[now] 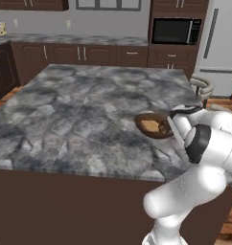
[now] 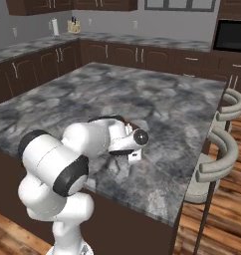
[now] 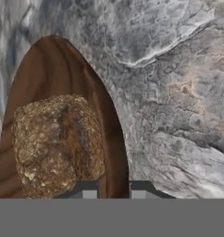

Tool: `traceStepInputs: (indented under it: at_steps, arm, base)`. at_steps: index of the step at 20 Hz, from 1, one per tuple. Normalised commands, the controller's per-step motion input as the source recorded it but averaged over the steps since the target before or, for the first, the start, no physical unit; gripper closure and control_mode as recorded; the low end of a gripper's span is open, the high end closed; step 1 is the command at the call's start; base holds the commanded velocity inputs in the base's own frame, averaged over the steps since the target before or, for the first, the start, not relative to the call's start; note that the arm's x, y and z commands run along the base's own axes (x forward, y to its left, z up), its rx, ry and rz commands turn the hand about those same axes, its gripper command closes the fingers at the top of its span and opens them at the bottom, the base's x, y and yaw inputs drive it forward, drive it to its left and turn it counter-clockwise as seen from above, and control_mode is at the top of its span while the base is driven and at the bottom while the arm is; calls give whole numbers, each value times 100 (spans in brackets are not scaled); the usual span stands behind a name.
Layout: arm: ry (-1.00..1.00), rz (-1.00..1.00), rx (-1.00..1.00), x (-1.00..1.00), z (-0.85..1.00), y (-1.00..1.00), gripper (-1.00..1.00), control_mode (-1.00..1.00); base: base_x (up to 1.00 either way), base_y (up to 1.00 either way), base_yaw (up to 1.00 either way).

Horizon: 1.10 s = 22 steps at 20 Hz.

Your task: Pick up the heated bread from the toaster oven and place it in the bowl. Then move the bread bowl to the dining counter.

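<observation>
The bread [image 3: 58,143] was seen lying in the wooden bowl [image 3: 44,65], just ahead of the gripper [image 3: 114,192], whose fingertips straddled the bowl's near rim. The bowl was still held, tilted, just above the dining counter [image 1: 79,110]. The placing step was judged almost done; release and withdrawal were called for next.
</observation>
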Motion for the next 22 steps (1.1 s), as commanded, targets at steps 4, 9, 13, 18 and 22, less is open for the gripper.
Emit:
traceStepInputs:
  at_steps: [4, 9, 13, 18, 22]
  arm:
    - [13, -2, -17, 37, -71, 0, 100, -100]
    - [7, 0, -3, 8, -32, 0, 100, -100]
    - [1, 0, 3, -33, 44, -6, -100, -100]
    - [-1, -1, 1, -82, 100, -6, -100, -100]
    - [-17, -2, 0, -99, 100, -10, -100, -100]
  base:
    - [0, 0, 0]
    - [0, 0, 0]
    - [0, 0, 0]
    - [0, 0, 0]
    - [0, 0, 0]
